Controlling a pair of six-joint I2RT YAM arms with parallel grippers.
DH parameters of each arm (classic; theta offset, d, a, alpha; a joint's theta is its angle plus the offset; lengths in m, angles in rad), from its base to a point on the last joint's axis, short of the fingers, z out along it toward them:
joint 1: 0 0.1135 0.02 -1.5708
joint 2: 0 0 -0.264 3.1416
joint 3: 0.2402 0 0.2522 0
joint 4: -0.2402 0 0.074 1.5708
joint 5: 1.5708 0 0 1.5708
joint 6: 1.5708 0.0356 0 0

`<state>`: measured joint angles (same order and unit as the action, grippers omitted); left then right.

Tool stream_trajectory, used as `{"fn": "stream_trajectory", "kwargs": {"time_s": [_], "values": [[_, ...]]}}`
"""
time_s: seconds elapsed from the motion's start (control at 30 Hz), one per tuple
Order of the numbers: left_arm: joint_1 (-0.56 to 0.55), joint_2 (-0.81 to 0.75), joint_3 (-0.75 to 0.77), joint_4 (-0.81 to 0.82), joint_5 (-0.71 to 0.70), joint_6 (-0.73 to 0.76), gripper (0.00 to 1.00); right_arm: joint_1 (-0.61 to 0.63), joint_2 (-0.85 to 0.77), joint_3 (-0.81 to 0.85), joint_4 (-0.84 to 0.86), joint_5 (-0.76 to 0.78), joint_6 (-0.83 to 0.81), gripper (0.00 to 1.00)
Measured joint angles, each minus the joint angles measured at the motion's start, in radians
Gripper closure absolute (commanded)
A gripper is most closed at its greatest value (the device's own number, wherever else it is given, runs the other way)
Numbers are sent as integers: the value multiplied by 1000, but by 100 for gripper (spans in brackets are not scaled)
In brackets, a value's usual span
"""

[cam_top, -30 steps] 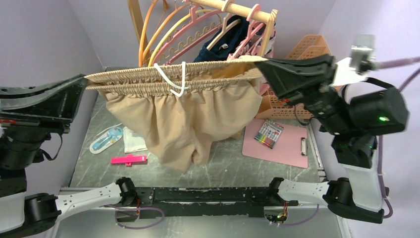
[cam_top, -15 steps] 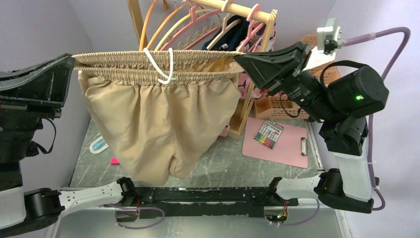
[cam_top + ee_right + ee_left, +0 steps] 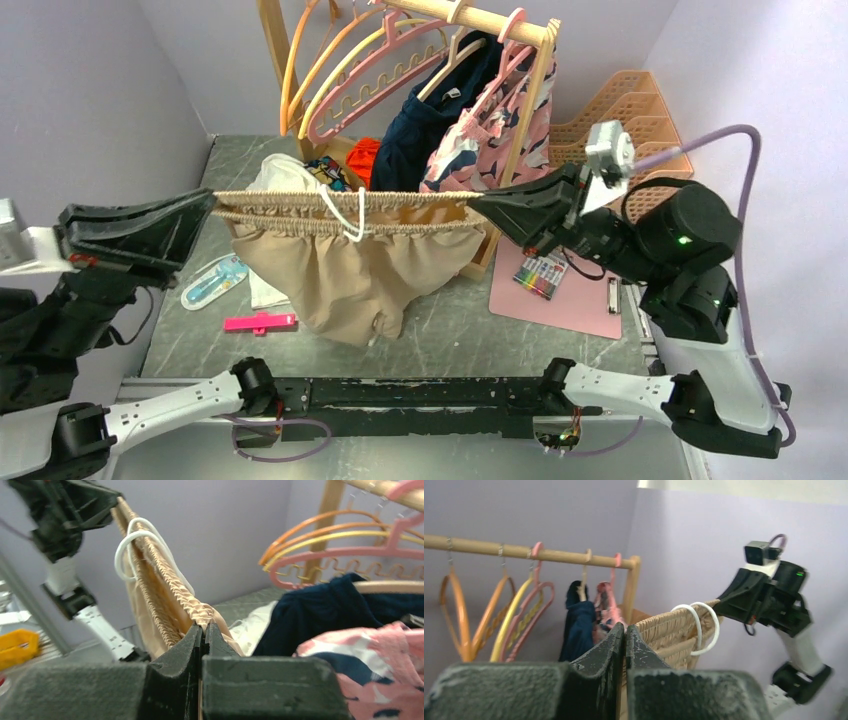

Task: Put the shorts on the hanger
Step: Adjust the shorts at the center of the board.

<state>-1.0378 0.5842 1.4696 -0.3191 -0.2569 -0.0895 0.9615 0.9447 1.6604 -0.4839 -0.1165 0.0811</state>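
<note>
The tan shorts (image 3: 350, 275) hang in the air, their gathered waistband stretched taut between my two grippers, the white drawstring (image 3: 352, 218) looped over the middle. My left gripper (image 3: 208, 202) is shut on the waistband's left end (image 3: 659, 630). My right gripper (image 3: 478, 205) is shut on its right end (image 3: 172, 592). The legs hang down well above the table. The pink hanger (image 3: 375, 75) with the scalloped bar hangs on the wooden rail behind the shorts, also seen in the left wrist view (image 3: 531, 612) and the right wrist view (image 3: 345, 560).
The wooden rack (image 3: 480, 18) also holds orange and yellow hangers (image 3: 300, 70), a navy garment (image 3: 430, 125) and a pink patterned garment (image 3: 490, 130). A pink clipboard with markers (image 3: 555, 280), a peach basket (image 3: 630, 110), a pink clip (image 3: 260, 322) and white items lie around.
Both grippers have dropped lower with the shorts, from above the rack's height to in front of it. The waistband is still stretched between them.
</note>
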Motion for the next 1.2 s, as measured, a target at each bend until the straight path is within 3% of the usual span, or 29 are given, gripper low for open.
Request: {"fn": "stream_trajectory", "kwargs": {"time_s": [0.17,0.37,0.53,0.77,0.9,1.07,1.2], "values": [[0,-16,59,-12,144,-50,93,0,-2,106,-43,-181,-35,100],[0,32,113,-13,228,-53,93,0,-54,70,15,-217,-63,100],[0,13,1,-5,140,-18,93,0,-90,-124,88,-54,-70,100],[1,16,-260,54,-140,42,93,0,-55,-543,218,275,14,100],[1,108,-422,86,-311,49,93,-2,-33,-750,232,444,76,100],[21,225,-538,117,-415,53,93,-3,-34,-798,258,596,98,100],[100,281,-462,156,-420,85,93,-5,-34,-734,306,650,58,100]]}}
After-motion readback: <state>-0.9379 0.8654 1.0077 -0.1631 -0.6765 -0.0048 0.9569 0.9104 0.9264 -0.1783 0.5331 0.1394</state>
